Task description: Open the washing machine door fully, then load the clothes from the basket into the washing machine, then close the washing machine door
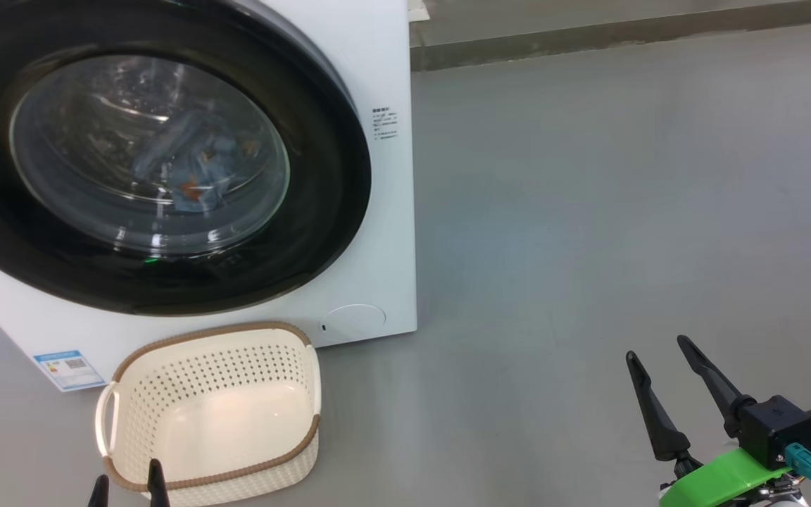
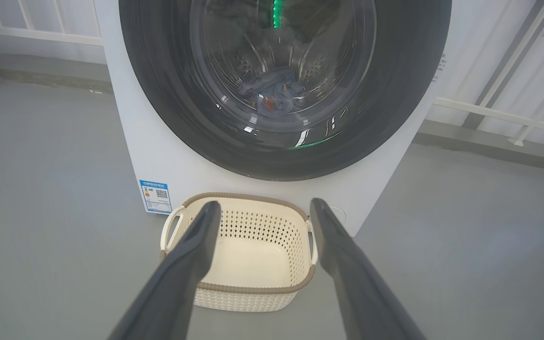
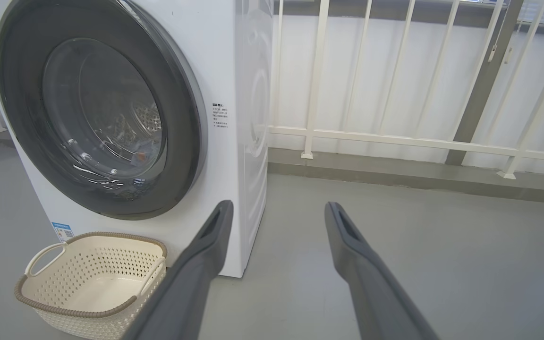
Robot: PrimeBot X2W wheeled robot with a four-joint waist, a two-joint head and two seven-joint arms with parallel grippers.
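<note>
The white washing machine (image 1: pixel 384 70) stands with its black-rimmed round door (image 1: pixel 321 162) shut flat against the front. Through the glass I see blue clothes (image 1: pixel 194 165) with orange prints lying in the drum, also visible as clothes (image 2: pixel 274 94) in the left wrist view. The cream basket (image 1: pixel 286 345) sits on the floor before the machine with nothing in it. My left gripper (image 1: pixel 127 487) is open above and short of the basket, fingers apart and holding nothing. My right gripper (image 1: pixel 655 348) is open over bare floor, well right of the machine.
Grey floor (image 1: pixel 588 211) spreads to the right of the machine. A white railing (image 3: pixel 395 137) on a low kerb runs behind it. A blue sticker (image 1: pixel 67 367) and a round flap (image 1: pixel 353 320) mark the machine's lower front.
</note>
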